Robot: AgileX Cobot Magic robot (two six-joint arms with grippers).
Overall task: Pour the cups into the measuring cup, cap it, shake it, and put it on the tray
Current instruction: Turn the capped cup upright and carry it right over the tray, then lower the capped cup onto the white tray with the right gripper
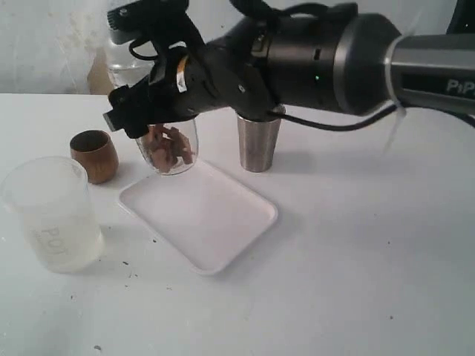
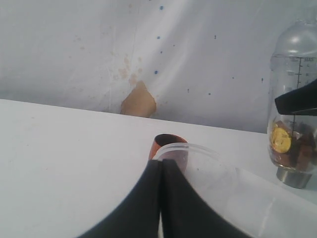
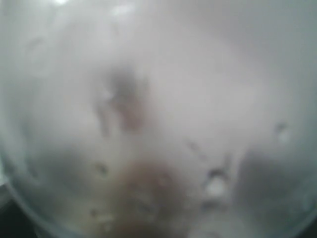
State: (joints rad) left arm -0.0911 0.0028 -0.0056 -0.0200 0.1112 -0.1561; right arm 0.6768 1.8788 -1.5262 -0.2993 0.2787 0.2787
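My right gripper reaches across to the left and is shut on the measuring cup, a tall clear cylinder with brown and yellow pieces at its bottom. In the left wrist view the measuring cup wears a clear domed cap, and a black finger crosses it. Its base is by the far left corner of the white tray; contact cannot be told. The wooden cup stands left of it, the steel tumbler behind the tray. My left gripper is shut on nothing, well away from the wooden cup.
The frosted container marked P01 stands at the front left, and its rim lies just beyond my left fingers. The right wrist view is filled by blurred clear plastic. A stained white wall backs the table.
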